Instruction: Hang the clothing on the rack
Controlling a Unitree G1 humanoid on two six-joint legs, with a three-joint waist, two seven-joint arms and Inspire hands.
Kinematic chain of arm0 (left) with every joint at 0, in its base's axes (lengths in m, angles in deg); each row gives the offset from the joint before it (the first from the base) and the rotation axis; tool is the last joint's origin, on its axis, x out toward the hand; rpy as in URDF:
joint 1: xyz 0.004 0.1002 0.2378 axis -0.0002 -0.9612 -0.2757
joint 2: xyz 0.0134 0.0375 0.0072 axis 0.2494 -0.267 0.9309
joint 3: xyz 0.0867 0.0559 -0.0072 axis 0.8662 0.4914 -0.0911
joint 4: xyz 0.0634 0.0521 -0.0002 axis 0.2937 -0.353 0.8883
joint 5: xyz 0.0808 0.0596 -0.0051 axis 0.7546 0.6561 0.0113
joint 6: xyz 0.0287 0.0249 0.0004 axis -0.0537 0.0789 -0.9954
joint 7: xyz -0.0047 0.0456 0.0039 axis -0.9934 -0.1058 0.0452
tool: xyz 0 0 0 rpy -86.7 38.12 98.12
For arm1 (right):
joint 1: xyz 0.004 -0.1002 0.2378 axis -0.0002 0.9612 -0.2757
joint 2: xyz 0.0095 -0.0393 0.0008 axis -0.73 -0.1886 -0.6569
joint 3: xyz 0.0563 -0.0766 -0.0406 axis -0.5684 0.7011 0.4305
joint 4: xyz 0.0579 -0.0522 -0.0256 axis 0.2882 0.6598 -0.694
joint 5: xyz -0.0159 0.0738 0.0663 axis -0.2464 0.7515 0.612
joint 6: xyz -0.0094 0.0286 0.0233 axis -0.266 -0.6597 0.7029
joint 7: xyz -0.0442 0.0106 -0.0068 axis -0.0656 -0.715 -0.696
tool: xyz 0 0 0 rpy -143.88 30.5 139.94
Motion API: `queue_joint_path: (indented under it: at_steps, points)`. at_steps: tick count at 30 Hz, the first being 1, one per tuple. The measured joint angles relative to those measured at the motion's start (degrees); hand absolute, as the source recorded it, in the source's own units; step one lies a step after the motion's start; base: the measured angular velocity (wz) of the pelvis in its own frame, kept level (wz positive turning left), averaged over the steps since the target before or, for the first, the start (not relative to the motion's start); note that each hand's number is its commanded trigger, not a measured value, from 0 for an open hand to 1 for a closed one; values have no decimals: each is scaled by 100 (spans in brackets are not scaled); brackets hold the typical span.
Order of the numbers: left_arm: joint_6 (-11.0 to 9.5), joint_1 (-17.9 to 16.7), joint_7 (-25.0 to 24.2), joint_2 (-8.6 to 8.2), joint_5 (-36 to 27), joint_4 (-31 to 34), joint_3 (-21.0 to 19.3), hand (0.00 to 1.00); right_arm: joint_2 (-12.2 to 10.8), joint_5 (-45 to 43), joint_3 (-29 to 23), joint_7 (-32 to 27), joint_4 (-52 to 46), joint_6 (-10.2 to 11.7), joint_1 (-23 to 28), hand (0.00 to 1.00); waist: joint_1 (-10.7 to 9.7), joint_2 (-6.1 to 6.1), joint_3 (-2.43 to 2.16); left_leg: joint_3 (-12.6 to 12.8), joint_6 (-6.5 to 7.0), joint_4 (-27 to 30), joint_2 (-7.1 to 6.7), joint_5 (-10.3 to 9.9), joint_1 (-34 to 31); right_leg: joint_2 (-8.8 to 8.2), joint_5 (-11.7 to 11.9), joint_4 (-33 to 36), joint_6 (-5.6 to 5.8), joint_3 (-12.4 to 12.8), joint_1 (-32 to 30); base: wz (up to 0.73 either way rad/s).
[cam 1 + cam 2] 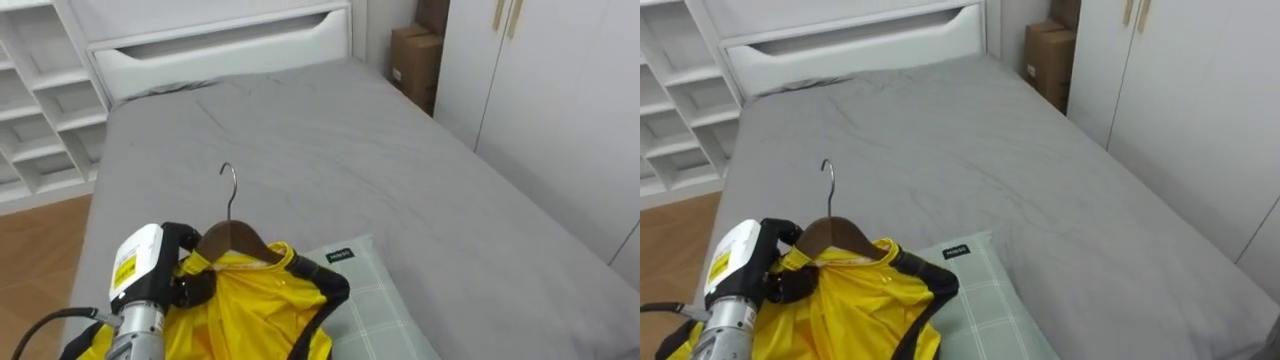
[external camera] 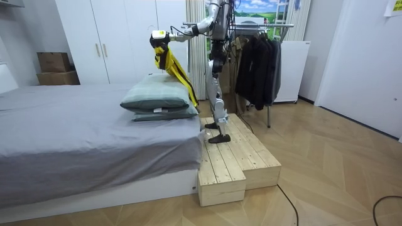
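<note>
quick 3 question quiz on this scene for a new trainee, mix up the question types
1. True or false: the yellow garment hangs on a wooden hanger.
2. Whose fingers are curled round the hanger? A) the left hand B) a person C) nobody
3. Fill in: the robot faces the bed, and the rack of dark clothes stands ___ it.
Key: 1 true; 2 A; 3 behind.

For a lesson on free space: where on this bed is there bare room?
Bare: the grey sheet between headboard and pillow. Crowded: the near end, where the left hand holds the hanger with the yellow garment by the pillow.
</note>
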Motion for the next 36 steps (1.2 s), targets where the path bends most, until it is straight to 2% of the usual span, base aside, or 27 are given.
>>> queue_joint_path:
  at_steps: [1,6,11,13,17,19,21,24,25,31,36]
  points:
    - [-3,-17,0,0,43,1,-55,100,-3,-124,-72,-23,70,2,-7,0,-22,-21,23,14,0,-13,-4,0,69,-1,-4,-7,4,17,51,-5]
    - [-39,-33,261,105,104,41,-197,100,8,-691,-341,-288,86,1,-50,0,-41,-82,52,26,0,-26,-15,0,163,1,-23,-4,14,109,75,-10]
    - [-50,-35,364,123,112,49,-200,100,31,-1497,-661,-668,82,-4,-56,0,-65,-121,47,4,1,-30,-34,0,182,-6,-29,31,23,180,76,-7]
    - [-71,-33,399,152,45,166,-203,100,38,-1724,-709,-876,51,-1,-81,0,-66,-197,66,10,1,-29,-35,0,181,-11,-44,93,24,204,35,-5]
    - [-120,-32,518,152,53,416,-187,100,70,-2041,-770,-1369,-127,-47,-86,0,-73,-292,60,8,9,-37,-35,-6,164,-8,-48,92,40,197,29,0]
    - [-227,-33,699,168,55,435,-187,100,136,-2294,-958,-1759,-521,-88,-94,0,-65,-275,36,10,15,-100,-44,-9,165,-5,-34,121,45,219,-21,-5]
    - [-251,-33,780,171,54,435,-184,100,203,-2471,-968,-2058,-841,-79,-121,0,-60,-278,18,11,16,-95,-43,-8,161,-3,-23,128,39,221,-33,-2]
    - [-251,-37,832,179,26,437,-178,100,272,-2740,-1006,-2476,-1358,-52,-149,0,-53,-292,-55,9,16,-72,-42,-8,156,-1,-23,130,39,216,-28,0]
    - [-249,-37,839,184,-16,437,-179,100,271,-2963,-1010,-2646,-1678,-51,-147,0,-47,-285,-61,9,16,-69,-42,-8,160,-3,-23,130,39,215,-23,0]
    - [-244,-45,816,183,-181,445,-173,100,246,-3998,-889,-3247,-2875,20,-235,0,22,-342,-47,58,16,-73,-43,-7,312,-8,-32,173,34,277,56,-4]
    - [-218,-80,783,182,-162,556,-175,100,121,-4198,-884,-3433,-4039,1,-209,0,137,-354,-37,134,16,-77,-42,-8,341,-1,-34,189,37,348,50,-8]
